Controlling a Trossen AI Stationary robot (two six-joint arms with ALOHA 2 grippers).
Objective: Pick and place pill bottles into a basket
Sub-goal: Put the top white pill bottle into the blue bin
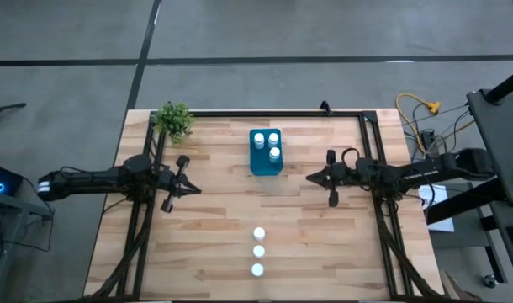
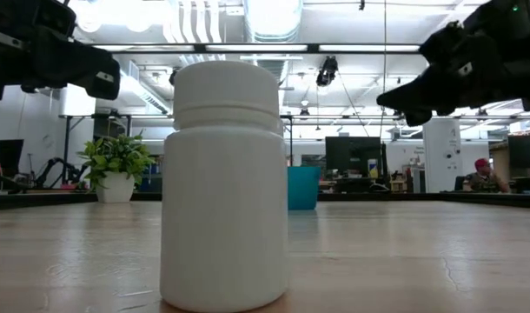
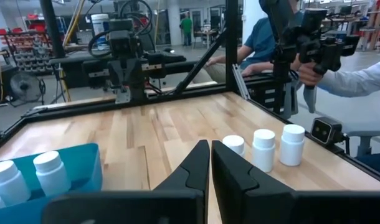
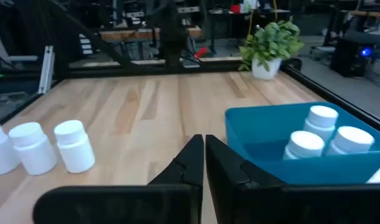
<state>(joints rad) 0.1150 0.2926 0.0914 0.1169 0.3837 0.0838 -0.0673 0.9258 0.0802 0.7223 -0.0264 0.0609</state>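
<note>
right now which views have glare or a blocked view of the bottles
Low view: bright ceiling lights glare overhead, and one near pill bottle fills the centre, hiding most of the basket. High view: even light, three bottles on the table plainly visible.

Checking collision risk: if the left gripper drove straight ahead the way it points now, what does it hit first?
Probably nothing on the table. The left gripper, shut, points across at the right gripper, which looks like the first thing in line. The basket and the three loose pill bottles sit off to either side, though depth is uncertain.
</note>
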